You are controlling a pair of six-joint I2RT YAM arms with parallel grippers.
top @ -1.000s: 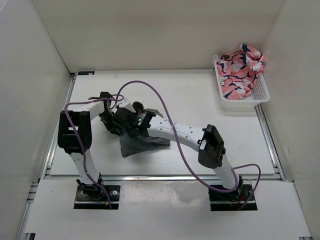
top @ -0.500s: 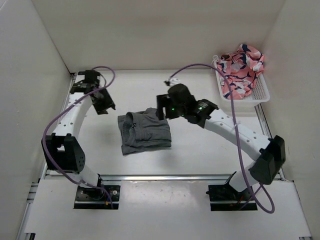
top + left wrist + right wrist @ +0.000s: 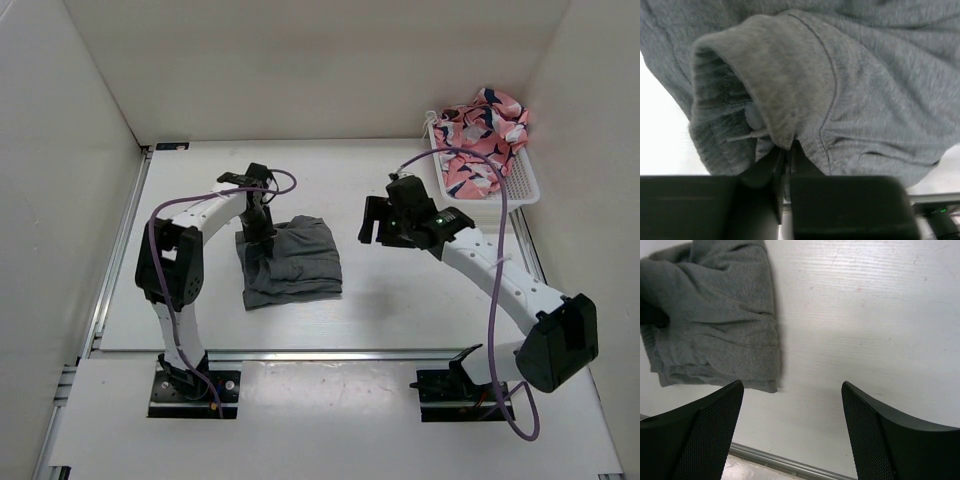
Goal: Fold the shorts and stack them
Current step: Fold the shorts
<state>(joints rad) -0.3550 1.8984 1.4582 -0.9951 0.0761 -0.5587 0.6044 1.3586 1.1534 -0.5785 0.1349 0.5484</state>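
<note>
The dark grey shorts (image 3: 295, 265) lie folded on the table left of centre. My left gripper (image 3: 262, 230) is down on their back-left corner. In the left wrist view its jaws (image 3: 789, 146) are shut on a raised fold of the grey cloth (image 3: 840, 90) at the waistband, next to a white drawstring (image 3: 747, 134). My right gripper (image 3: 372, 222) hovers to the right of the shorts, open and empty. In the right wrist view (image 3: 791, 386) the grey shorts (image 3: 715, 330) lie at the upper left. The pink patterned shorts (image 3: 483, 140) sit in the basket.
A white basket (image 3: 525, 188) stands at the back right corner, against the right wall. White walls enclose the table on the left, back and right. A metal rail (image 3: 330, 352) runs along the near edge.
My left gripper moved right onto the shorts' corner and closed on the cloth. My right gripper shifted well to the right, away from the shorts. The shorts' back edge is bunched up.
</note>
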